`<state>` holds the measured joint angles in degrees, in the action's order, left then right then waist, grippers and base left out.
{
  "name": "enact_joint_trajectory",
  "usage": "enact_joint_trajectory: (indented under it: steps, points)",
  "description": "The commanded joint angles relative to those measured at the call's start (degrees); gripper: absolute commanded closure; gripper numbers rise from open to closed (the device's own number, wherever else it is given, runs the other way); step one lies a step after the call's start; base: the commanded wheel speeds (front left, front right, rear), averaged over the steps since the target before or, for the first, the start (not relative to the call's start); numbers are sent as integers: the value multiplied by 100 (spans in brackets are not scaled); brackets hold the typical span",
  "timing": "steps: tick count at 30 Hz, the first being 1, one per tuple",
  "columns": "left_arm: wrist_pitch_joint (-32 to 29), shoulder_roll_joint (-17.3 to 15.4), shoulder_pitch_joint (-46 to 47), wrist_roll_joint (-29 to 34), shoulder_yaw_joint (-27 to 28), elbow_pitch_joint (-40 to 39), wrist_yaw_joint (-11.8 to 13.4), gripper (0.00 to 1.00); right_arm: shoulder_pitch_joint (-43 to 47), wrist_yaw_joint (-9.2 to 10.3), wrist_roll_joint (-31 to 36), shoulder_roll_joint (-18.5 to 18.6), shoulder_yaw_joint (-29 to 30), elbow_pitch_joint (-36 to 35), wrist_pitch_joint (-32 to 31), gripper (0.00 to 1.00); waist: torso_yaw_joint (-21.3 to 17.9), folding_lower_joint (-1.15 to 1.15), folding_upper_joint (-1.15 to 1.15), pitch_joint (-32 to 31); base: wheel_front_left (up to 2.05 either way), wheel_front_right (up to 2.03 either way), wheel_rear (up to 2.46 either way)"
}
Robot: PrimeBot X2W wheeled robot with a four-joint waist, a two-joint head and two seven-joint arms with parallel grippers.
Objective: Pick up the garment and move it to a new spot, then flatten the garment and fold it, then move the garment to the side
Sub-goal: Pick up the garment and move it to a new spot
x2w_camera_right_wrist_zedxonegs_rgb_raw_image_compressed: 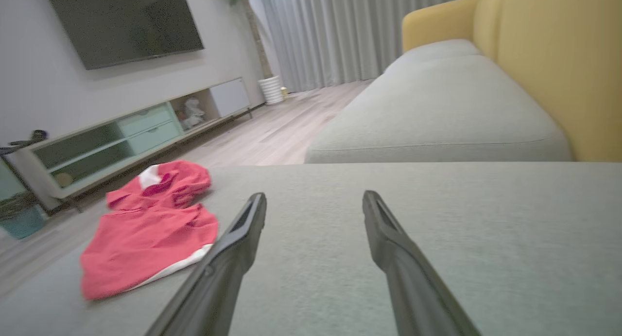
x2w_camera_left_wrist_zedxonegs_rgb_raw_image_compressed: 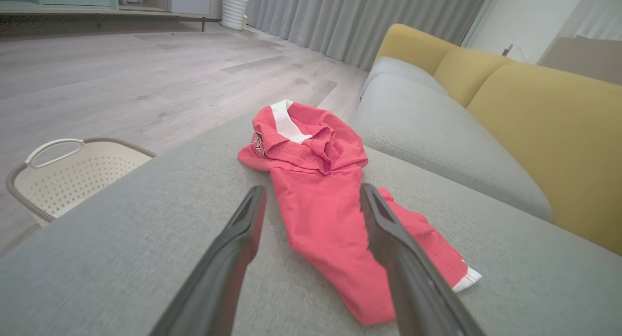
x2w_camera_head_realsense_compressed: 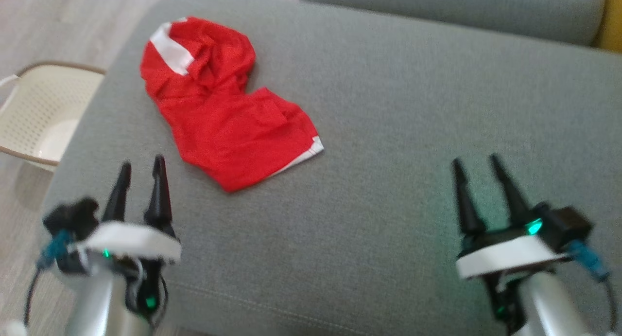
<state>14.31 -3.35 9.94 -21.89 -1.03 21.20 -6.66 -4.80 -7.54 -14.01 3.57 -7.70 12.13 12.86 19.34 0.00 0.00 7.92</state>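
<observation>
A crumpled red garment (x2w_camera_head_realsense_compressed: pixel 221 107) with white trim lies on the grey sofa cushion (x2w_camera_head_realsense_compressed: pixel 388 132), toward its far left. In the left wrist view the garment (x2w_camera_left_wrist_zedxonegs_rgb_raw_image_compressed: pixel 325 204) spreads just beyond my fingers, and in the right wrist view the garment (x2w_camera_right_wrist_zedxonegs_rgb_raw_image_compressed: pixel 150 229) sits off to the left. My left gripper (x2w_camera_head_realsense_compressed: pixel 141 166) hovers open near the cushion's front left, short of the garment's near edge, holding nothing. My right gripper (x2w_camera_head_realsense_compressed: pixel 476 161) stands open at the front right, well apart from the garment, over bare cushion.
A cream perforated laundry basket (x2w_camera_head_realsense_compressed: pixel 41 114) stands on the wood floor left of the cushion; the basket (x2w_camera_left_wrist_zedxonegs_rgb_raw_image_compressed: pixel 68 173) has a loop handle. A second grey seat cushion (x2w_camera_head_realsense_compressed: pixel 452 10) and yellow backrests (x2w_camera_left_wrist_zedxonegs_rgb_raw_image_compressed: pixel 534 112) lie behind. A TV cabinet (x2w_camera_right_wrist_zedxonegs_rgb_raw_image_compressed: pixel 126 136) lines the wall.
</observation>
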Motion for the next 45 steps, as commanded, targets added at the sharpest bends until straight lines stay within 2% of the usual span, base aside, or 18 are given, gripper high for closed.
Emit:
enact_joint_trajectory:
  steps: [1, 7, 8, 14, 23, 31, 32, 33, 41, 45]
  points:
    - [49, -230, 484, 54, 160, 9, -31, 0, -289, 5, 62, 93, 13, -304, -35, 0, -155, 0, 0, 319, 0, 0, 0]
    - [-593, -672, 1686, 7, -191, 871, -69, 0, -467, 5, 233, 131, 665, -863, -275, 0, -350, 0, 0, 913, 0, 0, 0]
    - [-593, -672, 1686, 7, -191, 871, -69, 0, -467, 5, 233, 131, 665, -863, -275, 0, -350, 0, 0, 913, 0, 0, 0]
    - [-1281, -1170, 2963, -9, -517, 1907, -79, 0, -597, 5, 368, 124, 870, -1378, -532, 0, -615, 0, 0, 1428, 0, 0, 0]
    - [-1411, -1634, 4110, 362, -772, 3223, 33, 0, -669, 5, 415, 170, 809, -1674, -649, 0, -942, 0, 0, 1891, 0, 0, 0]
    - [-1299, -1741, 4607, 410, -874, 4087, 33, 0, -694, 5, 416, 160, 838, -1697, -627, 0, -1100, 0, 0, 2053, 0, 0, 0]
    - [-1304, -1740, 4649, 377, -852, 4187, 35, 76, -695, 5, 417, 159, 839, -1691, -622, 0, -1109, 0, 0, 2059, 0, 0, 0]
    - [-1258, -1747, 4684, 384, -871, 4249, 30, 100, -697, 5, 418, 158, 841, -1683, -617, 0, -1118, 0, 0, 2062, 0, 0, 0]
    - [-341, -1751, 4803, 383, -932, 4380, 1, 100, -689, 5, 393, 102, 842, -1451, -505, 0, -1098, 0, 0, 1786, 0, 0, 0]
    - [-89, -1721, 4743, 439, -1062, 4226, -29, 100, -681, 5, 341, 54, 803, -1248, -405, 0, -1089, 0, 0, 1477, 0, 0, 0]
